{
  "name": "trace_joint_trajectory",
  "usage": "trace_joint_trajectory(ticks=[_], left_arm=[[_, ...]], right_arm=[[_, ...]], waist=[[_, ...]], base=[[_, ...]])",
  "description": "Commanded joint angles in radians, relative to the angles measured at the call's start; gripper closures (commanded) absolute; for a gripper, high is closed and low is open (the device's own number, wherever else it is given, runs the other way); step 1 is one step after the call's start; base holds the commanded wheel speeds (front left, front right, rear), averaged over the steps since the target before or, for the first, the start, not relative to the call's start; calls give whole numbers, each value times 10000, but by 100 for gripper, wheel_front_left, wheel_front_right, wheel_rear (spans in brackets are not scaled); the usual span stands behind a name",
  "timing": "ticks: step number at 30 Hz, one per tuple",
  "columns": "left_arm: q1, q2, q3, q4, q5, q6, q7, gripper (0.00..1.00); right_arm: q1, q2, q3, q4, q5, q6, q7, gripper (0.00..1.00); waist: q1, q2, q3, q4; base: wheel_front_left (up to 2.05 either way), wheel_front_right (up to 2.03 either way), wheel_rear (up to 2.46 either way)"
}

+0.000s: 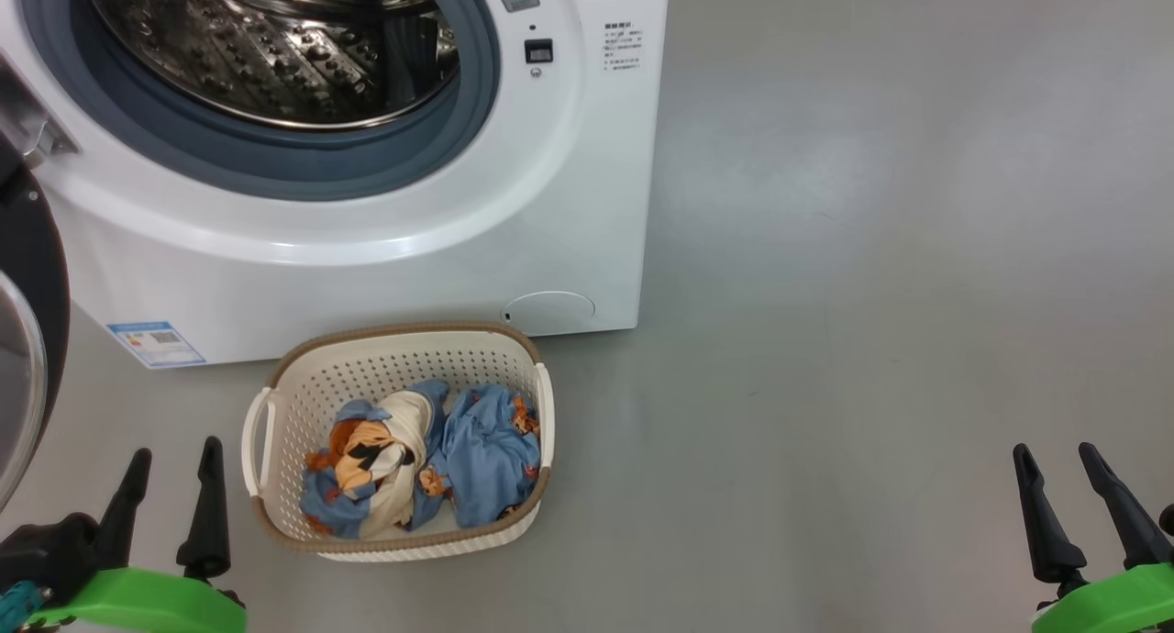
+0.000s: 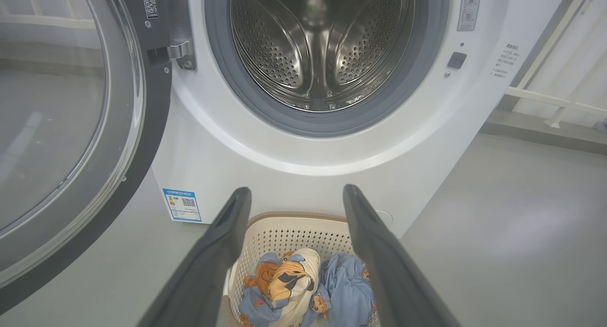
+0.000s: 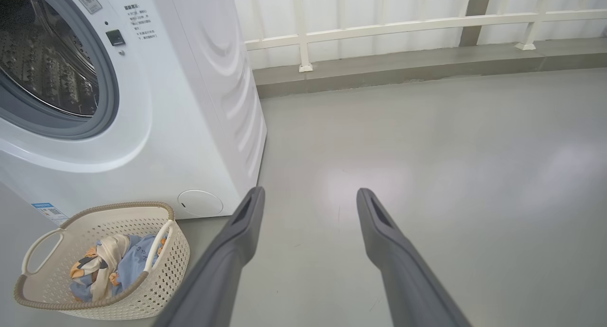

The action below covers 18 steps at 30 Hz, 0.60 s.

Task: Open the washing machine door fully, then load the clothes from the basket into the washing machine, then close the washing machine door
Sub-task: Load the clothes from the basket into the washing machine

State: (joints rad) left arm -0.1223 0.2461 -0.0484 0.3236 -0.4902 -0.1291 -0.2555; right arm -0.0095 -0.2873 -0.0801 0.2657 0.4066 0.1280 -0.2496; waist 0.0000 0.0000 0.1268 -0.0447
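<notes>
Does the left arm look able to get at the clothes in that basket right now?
Likely yes: the left gripper is open, though still high up and short of the basket, and the clothes lie uncovered with nothing between.

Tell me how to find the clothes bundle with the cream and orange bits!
Look for the big white washing machine with its round opening. Right in front of it sits a cream basket with holes in its sides. Inside, the left bundle has cream and orange patches, while its neighbour on the right is nearly all light blue.

Glossy grey floor, a raised grey kerb behind it, white railing above
</notes>
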Motion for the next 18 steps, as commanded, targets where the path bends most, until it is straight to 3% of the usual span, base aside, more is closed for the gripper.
trace_joint_trajectory(ticks=[1, 18], left_arm=[[-302, 372, 363, -194, -65, -15, -63, 0], [-469, 408, 416, -175, -149, -15, -63, 0]], right_arm=[[-43, -190, 144, -258, -106, 27, -122, 0], [-135, -125, 151, -284, -116, 27, -122, 0]], waist=[[0, 0, 21, 0], [0, 0, 140, -45]], base=[[92, -128, 37], [91, -127, 35]])
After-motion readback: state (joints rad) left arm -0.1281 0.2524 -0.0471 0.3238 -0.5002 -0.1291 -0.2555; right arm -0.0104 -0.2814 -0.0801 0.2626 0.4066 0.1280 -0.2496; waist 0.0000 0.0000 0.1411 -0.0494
